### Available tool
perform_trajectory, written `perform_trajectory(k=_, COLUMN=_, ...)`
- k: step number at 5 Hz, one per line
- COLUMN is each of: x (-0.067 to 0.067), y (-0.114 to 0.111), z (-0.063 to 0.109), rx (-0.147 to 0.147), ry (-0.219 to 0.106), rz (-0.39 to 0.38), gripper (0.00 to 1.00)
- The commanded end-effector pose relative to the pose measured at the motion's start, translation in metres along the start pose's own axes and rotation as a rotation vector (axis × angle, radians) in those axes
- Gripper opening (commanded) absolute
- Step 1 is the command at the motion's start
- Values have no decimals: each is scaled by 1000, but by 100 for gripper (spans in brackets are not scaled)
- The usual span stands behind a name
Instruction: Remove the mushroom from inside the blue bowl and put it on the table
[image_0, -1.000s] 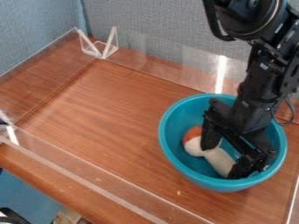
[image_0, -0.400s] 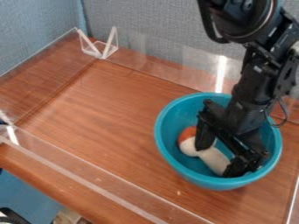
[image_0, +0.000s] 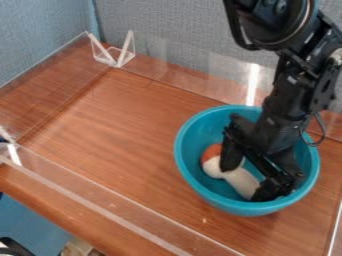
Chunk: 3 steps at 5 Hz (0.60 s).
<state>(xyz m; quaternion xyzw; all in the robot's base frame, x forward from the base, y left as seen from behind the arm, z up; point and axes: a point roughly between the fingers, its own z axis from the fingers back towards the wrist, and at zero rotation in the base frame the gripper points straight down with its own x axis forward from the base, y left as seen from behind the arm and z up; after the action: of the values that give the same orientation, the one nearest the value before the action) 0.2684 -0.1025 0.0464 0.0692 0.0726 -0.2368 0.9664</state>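
Note:
The blue bowl (image_0: 198, 140) stands on the table (image_0: 107, 120) at the right, close to the front acrylic wall. Inside it lies the mushroom (image_0: 222, 169), on its side, cream stem toward the front and orange cap toward the left. My gripper (image_0: 254, 172) reaches down into the bowl from above, black, with its fingers (image_0: 235, 156) spread open around the mushroom's right part. Much of the stem is visible. I cannot tell whether the fingers touch the mushroom.
Low clear acrylic walls (image_0: 80, 195) border the tabletop. A small white wire stand (image_0: 114, 48) sits at the far left corner. The arm (image_0: 294, 70) rises over the bowl's right side. Bare wood lies left of the bowl.
The gripper has sunk slightly and shifted left inside the bowl, and the bowl has slid a little to the left with it. The jaws stay open.

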Motion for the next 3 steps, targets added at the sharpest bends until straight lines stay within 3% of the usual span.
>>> perform_trajectory(k=1, x=1, y=10, z=12, rx=11, ry=-48, rz=35, gripper=100)
perform_trajectory(k=3, x=3, y=10, z=9, rx=23, ry=-48, rz=39, gripper=100)
